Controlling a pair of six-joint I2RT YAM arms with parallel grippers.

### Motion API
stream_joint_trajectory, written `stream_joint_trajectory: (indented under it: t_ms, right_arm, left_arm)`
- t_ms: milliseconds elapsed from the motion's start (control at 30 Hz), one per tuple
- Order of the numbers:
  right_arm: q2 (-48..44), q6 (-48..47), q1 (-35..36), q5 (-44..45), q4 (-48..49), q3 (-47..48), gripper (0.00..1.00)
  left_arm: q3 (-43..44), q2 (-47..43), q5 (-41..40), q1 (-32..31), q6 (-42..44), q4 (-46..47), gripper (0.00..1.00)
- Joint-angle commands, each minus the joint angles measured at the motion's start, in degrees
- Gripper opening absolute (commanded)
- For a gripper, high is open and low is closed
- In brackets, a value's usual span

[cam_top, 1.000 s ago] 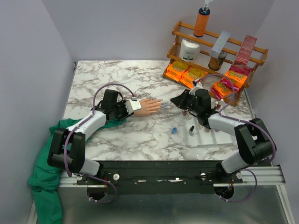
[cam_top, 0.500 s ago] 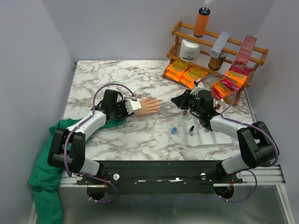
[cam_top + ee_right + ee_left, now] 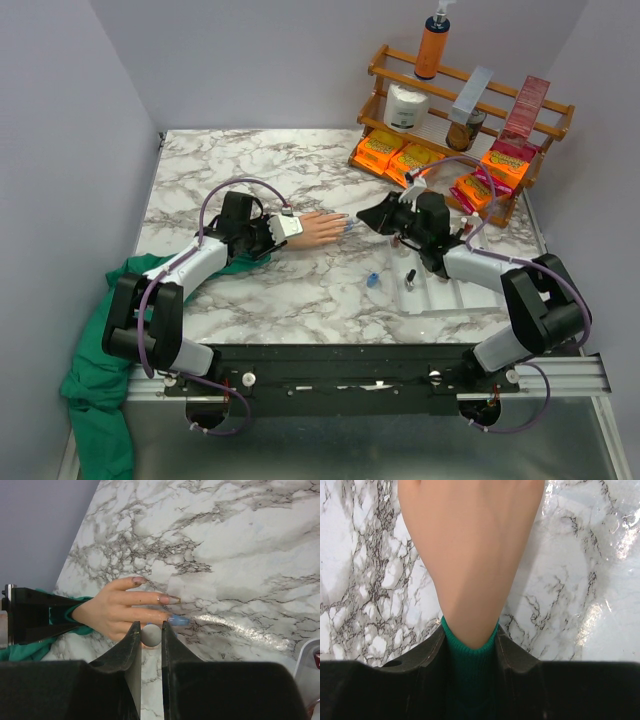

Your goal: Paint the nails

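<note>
The peach fake hand [image 3: 318, 228] lies flat on the marble table, fingers pointing right, its green sleeve [image 3: 470, 652] at the wrist. My left gripper [image 3: 280, 229] is shut on that sleeved wrist [image 3: 470, 641]. The nails [image 3: 179, 620] show in the right wrist view: one is blue, one [image 3: 169, 599] is pale with a dark tip, and another [image 3: 139, 580] is pinkish. My right gripper [image 3: 363, 217] is shut on a grey round polish brush cap [image 3: 150, 635] and holds it right at the fingertips, beside the blue nail. The brush tip is hidden.
A white tray [image 3: 455, 293] at the right holds polish bottles, with a black-capped bottle [image 3: 409, 278] at its left edge. A small blue bottle [image 3: 371, 281] stands on the table. A wooden rack [image 3: 470, 105] with snack packs is at the back right. Green cloth [image 3: 95, 370] hangs off the left edge.
My right gripper has shifted slightly left, closer to the fingertips, with the brush cap still in it. The left gripper and the hand have not moved.
</note>
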Motion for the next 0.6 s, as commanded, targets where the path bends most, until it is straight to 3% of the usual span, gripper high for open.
stream_joint_trajectory:
  t_ms: [0,567]
  right_arm:
    - [1.4,-0.31,0.32,0.65,-0.9,2.35,0.01]
    - [2.54,-0.66,0.41,1.97,-3.72,4.02,0.01]
  left_arm:
    - [1.88,0.16,3.27,-0.05,-1.92,1.31,0.0]
    - [1.97,-0.19,3.45,-0.05,-1.92,1.13,0.0]
